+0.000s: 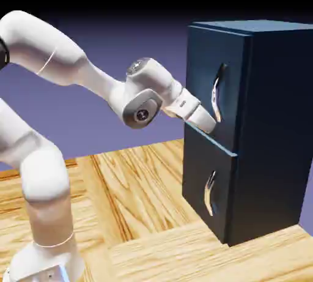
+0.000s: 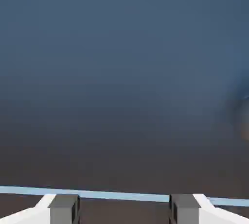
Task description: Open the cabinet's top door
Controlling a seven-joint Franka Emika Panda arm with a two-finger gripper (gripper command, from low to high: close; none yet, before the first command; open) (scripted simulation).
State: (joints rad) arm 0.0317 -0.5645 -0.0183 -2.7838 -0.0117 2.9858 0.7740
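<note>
Fingers (image 2: pixel 63 207) of the gripper (image 2: pixel 124 208) stand well apart at the bottom edge of the hand view, the 2 grey tips with nothing between them but dark navy panel, so they hold nothing. Going left to right in the exterior view, the white arm (image 1: pixel 55 60) rises from the lower left, and the gripper (image 1: pixel 208 122) sits at centre right, close against the lower edge of the top door (image 1: pixel 205 79), just beside the bottom of its curved silver handle (image 1: pixel 217 93); actual contact cannot be confirmed. The cabinet (image 1: pixel 275 134) fills the right side, both panels looking shut. By my judgement the step in hand is the approach to the handle; next the open tips need to straddle the handle, close on it, then pull outward.
</note>
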